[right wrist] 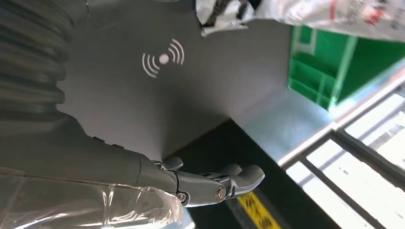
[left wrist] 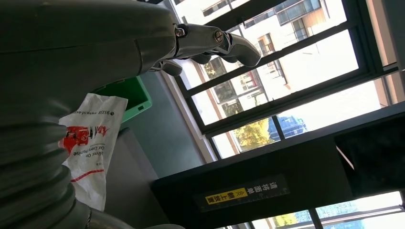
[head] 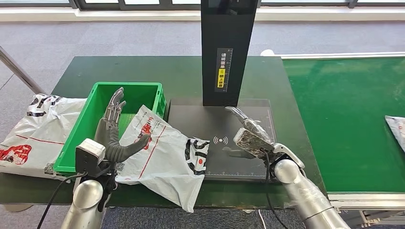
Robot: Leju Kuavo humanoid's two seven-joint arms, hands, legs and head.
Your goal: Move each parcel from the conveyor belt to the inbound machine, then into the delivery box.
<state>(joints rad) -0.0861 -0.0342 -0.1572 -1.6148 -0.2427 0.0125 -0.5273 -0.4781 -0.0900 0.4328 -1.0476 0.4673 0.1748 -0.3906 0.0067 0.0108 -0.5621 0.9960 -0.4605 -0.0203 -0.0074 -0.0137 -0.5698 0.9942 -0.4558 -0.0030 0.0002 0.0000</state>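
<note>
L hand (head: 112, 129) spread wide, nothing held | parcel (head: 165, 157) half over green box (head: 95, 102) rim, half on scanner plate (head: 239, 157) – not yet boxed | R hand (head: 248, 131) open, over scan zone

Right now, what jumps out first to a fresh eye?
A white parcel with red print sprawls from the green delivery box onto the black inbound machine, below the raised left hand. The right hand hovers open over the machine's pad. Another parcel waits on the conveyor belt.
</note>
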